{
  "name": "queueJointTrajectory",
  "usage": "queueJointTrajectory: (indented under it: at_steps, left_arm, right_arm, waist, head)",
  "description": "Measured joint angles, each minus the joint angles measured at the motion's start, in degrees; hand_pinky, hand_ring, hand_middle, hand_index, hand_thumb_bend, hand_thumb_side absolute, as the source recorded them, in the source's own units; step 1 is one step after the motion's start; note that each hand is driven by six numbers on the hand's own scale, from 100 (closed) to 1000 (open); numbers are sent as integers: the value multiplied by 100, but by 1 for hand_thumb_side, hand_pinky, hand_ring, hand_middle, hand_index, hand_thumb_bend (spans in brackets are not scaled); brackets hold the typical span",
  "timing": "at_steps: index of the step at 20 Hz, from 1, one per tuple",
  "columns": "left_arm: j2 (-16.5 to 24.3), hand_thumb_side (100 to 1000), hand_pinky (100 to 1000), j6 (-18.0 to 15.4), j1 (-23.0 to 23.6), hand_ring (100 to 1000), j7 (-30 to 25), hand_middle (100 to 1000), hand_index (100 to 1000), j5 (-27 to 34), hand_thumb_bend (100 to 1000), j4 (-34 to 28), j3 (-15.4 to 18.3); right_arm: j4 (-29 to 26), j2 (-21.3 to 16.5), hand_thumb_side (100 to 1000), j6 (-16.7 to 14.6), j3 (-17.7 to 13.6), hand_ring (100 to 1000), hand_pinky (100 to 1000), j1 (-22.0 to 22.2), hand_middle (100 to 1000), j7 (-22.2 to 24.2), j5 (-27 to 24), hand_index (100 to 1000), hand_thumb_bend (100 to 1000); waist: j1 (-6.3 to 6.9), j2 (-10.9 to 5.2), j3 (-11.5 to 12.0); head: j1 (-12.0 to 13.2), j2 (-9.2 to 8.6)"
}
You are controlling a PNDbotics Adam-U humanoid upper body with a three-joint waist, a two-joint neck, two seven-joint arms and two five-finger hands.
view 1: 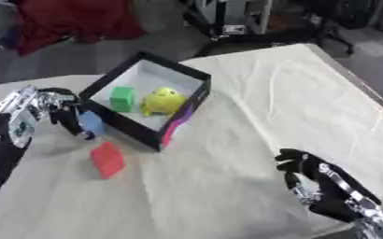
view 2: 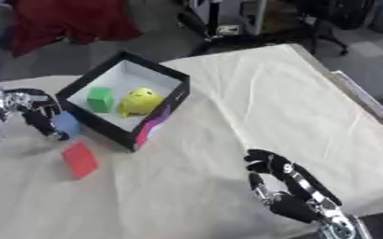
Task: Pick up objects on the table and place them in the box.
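A black box [view 1: 196, 77] with a white inside stands at the back left of the table. In it lie a green block [view 1: 123, 98] and a yellow toy [view 1: 163, 101]. My left hand [view 1: 64, 112] hangs just left of the box, its fingers curled round a light blue object [view 1: 91, 122]. A red block [view 1: 107, 159] lies on the cloth in front of the box. My right hand [view 1: 309, 175] rests at the lower right with fingers relaxed, holding nothing.
A cream cloth [view 1: 260, 102] covers the table, whose right edge [view 2: 354, 91] runs diagonally. Beyond the far edge are a red fabric heap [view 1: 72, 18] and chair legs [view 1: 252, 28] on the floor.
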Motion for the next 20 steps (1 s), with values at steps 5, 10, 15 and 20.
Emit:
queueJointTrajectory:
  at_steps: [5, 10, 15, 20]
  left_arm:
    - [-5, 240, 536, 8, 19, 460, 391, 460, 638, -58, 253, -54, 37]
    - [421, 297, 544, -16, -220, 464, 480, 461, 644, -135, 283, -701, 78]
    - [743, 331, 549, 40, -630, 462, 468, 461, 649, -503, 318, -1397, 279]
    - [375, 322, 596, 60, -956, 497, 650, 493, 678, -1106, 340, -1341, 326]
  right_arm:
    - [0, 0, 471, -4, 0, 792, 858, 0, 801, 4, -1, 909, 100]
    - [1, 0, 469, -4, 0, 792, 858, 1, 801, 4, -1, 909, 100]
    - [4, -3, 463, -4, 0, 792, 858, 7, 801, 4, -1, 909, 100]
    - [21, -4, 461, -3, 3, 792, 858, 25, 800, 5, -1, 908, 100]
  waist:
    - [0, 0, -2]
    - [0, 0, 4]
    - [0, 0, 32]
    - [0, 0, 0]
  head:
    - [0, 0]
    - [1, 0]
    - [0, 0]
    - [7, 0]
